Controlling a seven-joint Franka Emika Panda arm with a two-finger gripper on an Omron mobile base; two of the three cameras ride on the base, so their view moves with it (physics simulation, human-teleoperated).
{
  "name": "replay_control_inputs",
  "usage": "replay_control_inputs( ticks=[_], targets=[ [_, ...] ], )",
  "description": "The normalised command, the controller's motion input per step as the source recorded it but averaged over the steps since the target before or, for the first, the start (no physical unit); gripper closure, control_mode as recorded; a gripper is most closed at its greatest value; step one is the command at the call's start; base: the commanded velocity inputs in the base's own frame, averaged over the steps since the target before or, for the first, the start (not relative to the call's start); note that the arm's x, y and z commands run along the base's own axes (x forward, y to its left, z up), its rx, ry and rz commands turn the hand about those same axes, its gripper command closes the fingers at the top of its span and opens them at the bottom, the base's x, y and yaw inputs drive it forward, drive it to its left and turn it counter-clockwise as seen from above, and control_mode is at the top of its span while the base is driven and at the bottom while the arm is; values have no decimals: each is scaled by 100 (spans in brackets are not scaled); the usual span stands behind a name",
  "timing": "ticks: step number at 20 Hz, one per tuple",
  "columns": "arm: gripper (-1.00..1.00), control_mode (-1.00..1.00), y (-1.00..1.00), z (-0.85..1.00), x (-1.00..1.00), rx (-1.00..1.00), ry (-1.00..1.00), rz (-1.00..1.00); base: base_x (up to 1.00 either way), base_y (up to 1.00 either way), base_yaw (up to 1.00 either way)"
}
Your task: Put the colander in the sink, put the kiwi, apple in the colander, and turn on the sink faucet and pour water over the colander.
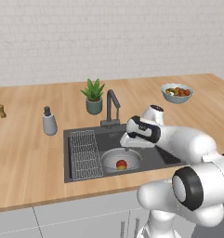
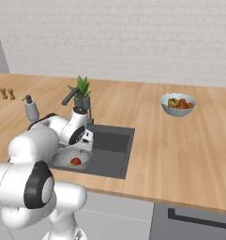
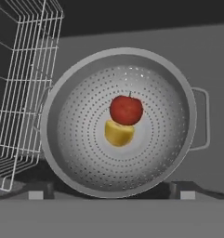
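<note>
The gripper hangs directly above the colander, jaws spread wide apart and holding nothing. The colander sits upright in the sink, rim upward, its handles on an axis running across the hand view. Beneath the gripper, the apple touches the kiwi at the colander's centre. The apple's stem appears to point away from the fingertips. The wire rack lies beside the colander.

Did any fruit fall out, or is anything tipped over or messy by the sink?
Nothing stands out. The apple and the kiwi sit side by side, touching, inside the colander, which rests level in the sink. The wire rack lies beside it, and no water or spill shows.
</note>
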Motion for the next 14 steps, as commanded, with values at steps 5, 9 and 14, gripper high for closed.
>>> replay_control_inputs(
  ticks=[5, 9, 14],
  targets=[
    [-100, -100, -44, 58, 0, 13, 0, -5, 0, 0, 0],
    [-100, -100, -12, 25, 23, 10, -1, -8, 0, 0, 0],
    [-100, -100, 0, 12, 38, 7, -10, -7, 0, 0, 0]
  ],
)
